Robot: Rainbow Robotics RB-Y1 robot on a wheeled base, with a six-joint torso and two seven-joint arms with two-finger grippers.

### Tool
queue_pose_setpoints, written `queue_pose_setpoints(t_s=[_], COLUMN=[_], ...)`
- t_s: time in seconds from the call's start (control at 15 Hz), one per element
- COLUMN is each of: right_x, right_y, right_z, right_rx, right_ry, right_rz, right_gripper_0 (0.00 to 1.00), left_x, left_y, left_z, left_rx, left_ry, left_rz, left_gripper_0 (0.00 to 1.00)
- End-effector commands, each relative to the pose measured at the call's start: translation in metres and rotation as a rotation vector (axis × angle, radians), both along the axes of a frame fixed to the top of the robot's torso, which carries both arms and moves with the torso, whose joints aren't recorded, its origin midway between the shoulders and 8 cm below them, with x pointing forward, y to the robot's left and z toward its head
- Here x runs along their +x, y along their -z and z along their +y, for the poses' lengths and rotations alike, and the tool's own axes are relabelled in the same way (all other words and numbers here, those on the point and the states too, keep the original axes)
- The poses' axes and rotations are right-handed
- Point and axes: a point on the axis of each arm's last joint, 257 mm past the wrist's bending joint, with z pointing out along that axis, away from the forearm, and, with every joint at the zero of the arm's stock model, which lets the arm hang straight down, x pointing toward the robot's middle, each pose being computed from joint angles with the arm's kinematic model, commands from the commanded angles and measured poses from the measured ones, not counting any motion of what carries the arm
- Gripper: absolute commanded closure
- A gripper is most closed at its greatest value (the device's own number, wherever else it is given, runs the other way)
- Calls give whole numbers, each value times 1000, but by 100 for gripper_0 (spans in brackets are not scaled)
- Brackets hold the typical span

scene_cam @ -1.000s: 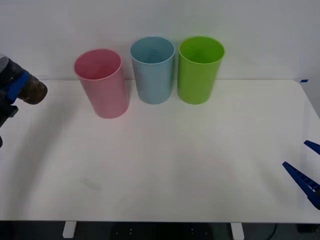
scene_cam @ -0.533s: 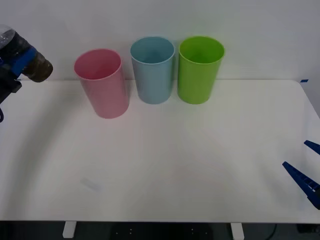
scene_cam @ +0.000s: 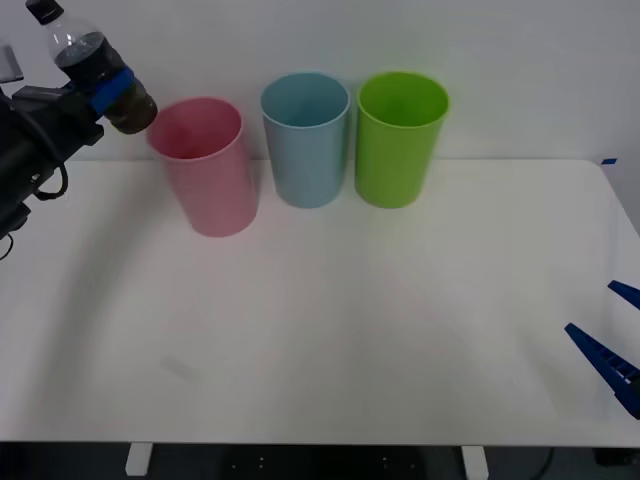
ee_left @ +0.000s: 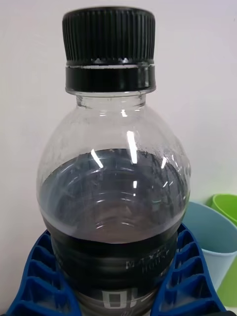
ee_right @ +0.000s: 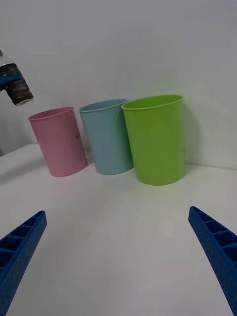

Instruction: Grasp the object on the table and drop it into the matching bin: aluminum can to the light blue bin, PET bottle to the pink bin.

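Clenching the PET bottle (scene_cam: 88, 62), left hand (scene_cam: 108, 88) now risen beside the pink bin (scene_cam: 205, 165), right hand (scene_cam: 610, 335) spread, unmoved

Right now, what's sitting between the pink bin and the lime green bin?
The light blue bin stands between the pink bin and the lime green bin, clearest in the front view.

Pink bin (scene_cam: 203, 165), light blue bin (scene_cam: 306, 138), green bin (scene_cam: 399, 137) stand nearly touching.

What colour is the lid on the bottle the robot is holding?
Black. The ribbed screw cap on the PET bottle, held in the left gripper, shows best in the left wrist view.
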Motion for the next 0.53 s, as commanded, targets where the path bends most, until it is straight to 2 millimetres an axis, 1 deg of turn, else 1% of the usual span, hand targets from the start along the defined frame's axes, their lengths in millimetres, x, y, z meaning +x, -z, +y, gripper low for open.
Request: queue_pose_setpoints(t_s=[0.07,0.27,0.53], right_x=[0,0,0], right_y=[0,0,0], right_z=[0,0,0], right_rx=[0,0,0], right_ry=[0,0,0], right_rz=[0,0,0], right_gripper_0=[0,0,0], left_x=[19,32,43], left_y=[-3,-3,0], left_z=[-21,-44,-61], left_rx=[22,33,44], left_ry=[22,31,24], left_rz=[8,7,8], left_gripper_0=[100,100,100])
